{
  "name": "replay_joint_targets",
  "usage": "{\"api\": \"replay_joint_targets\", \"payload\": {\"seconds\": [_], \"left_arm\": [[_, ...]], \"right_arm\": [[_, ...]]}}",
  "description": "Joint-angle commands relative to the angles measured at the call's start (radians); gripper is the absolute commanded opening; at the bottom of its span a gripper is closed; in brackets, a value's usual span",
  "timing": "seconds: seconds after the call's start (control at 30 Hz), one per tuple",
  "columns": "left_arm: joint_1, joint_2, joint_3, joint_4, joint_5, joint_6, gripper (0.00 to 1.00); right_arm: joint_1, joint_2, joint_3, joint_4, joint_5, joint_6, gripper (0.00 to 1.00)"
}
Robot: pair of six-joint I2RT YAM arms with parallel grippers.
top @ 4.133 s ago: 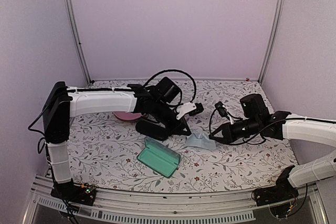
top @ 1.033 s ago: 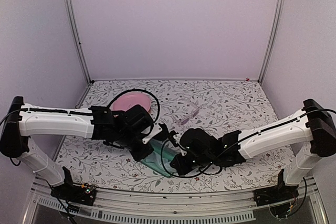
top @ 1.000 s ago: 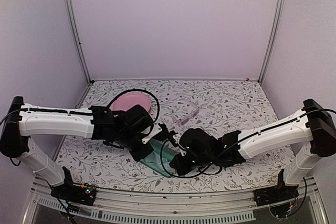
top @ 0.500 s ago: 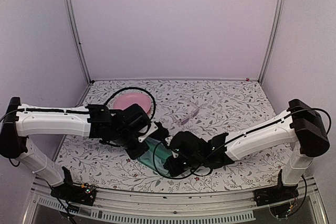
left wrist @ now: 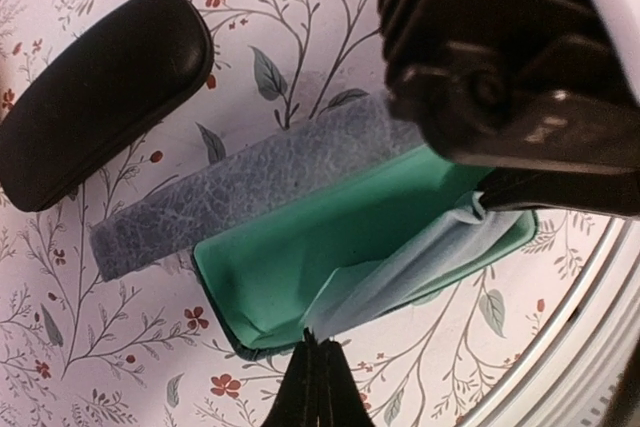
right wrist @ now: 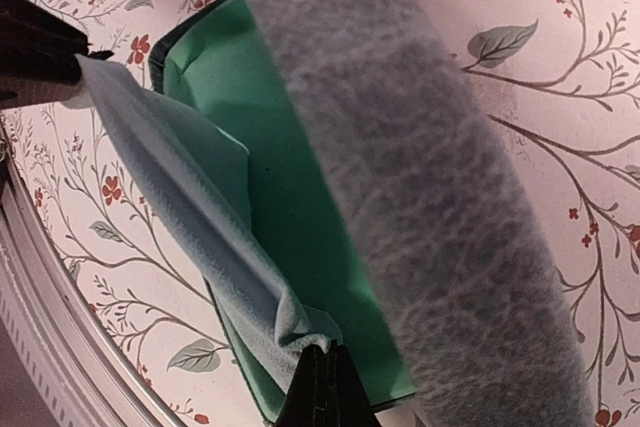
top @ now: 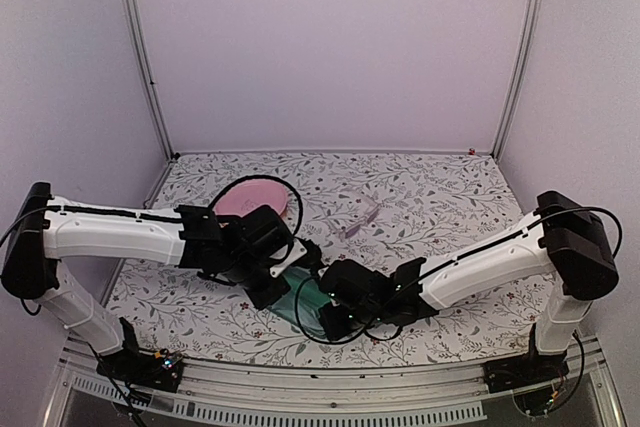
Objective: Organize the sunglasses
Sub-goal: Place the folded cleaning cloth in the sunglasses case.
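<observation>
A light blue cloth is stretched over the green lining of the open grey-blue case. My left gripper is shut on one corner of the cloth at the case's near edge. My right gripper is shut on the cloth's other end, above the green lining. In the top view both grippers, left and right, meet over the case. A pale translucent pair of sunglasses lies further back on the table, untouched.
A black oval case lies closed just behind the open one. A pink rounded object sits at the back left, partly ringed by the left arm's cable. The metal rail runs close along the near edge.
Four seconds ago both grippers held the cloth in the air right of the case; both arms have since come to the case holding it. In the last second the right gripper shifted slightly left.
</observation>
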Motion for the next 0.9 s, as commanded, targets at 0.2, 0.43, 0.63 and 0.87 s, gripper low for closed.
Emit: {"api": "replay_joint_targets", "payload": {"seconds": [0.2,0.43,0.63,0.87], "left_arm": [[0.006,0.000,-0.050,0.098,0.075,0.002,0.00],[-0.009,0.005,-0.054,0.104,0.084,-0.013,0.00],[-0.025,0.023,-0.056,0.133,0.104,-0.027,0.00],[-0.046,0.039,-0.043,0.149,0.102,-0.052,0.00]], "right_arm": [[0.015,0.028,0.021,-0.109,0.103,0.042,0.00],[0.015,0.018,0.022,-0.156,0.163,0.034,0.00],[0.013,0.001,0.024,-0.195,0.222,0.009,0.00],[0.009,-0.062,0.010,-0.198,0.243,-0.026,0.00]]}}
